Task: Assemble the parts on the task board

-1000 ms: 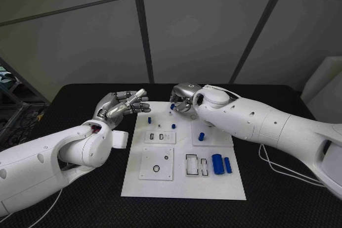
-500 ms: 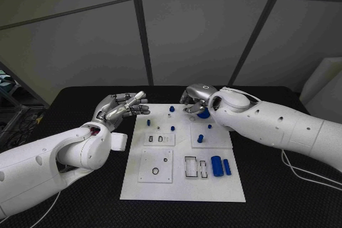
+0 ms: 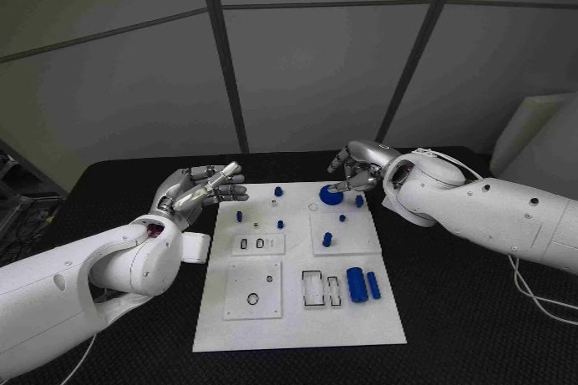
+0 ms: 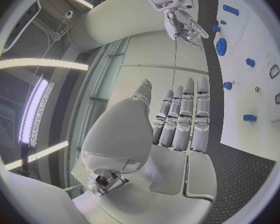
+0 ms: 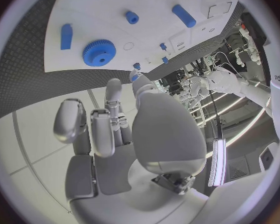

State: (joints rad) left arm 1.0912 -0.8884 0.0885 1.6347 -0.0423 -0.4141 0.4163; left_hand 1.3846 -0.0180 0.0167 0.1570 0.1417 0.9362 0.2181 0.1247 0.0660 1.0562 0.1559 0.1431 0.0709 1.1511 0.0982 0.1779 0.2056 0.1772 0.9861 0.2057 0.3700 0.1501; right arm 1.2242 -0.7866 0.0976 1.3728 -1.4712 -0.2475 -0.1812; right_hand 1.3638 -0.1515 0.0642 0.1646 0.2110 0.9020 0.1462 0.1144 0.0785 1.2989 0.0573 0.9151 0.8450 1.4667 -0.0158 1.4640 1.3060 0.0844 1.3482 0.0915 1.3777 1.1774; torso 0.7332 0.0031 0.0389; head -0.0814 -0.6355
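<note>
Both white arms reach in over the table from either side — the left arm (image 3: 84, 276) sweeps up from the near left corner, the right arm (image 3: 506, 214) comes in from the right edge. The left hand (image 3: 199, 189) sits raised with its palm facing sideways and fingers (image 4: 184, 117) stretched out side by side, thumb a bit apart, nothing in it. The right hand (image 3: 359, 168) hangs at the far right with its fingers (image 5: 93, 127) loosely curved and spread — also holding nothing. The two hands are well apart.
</note>
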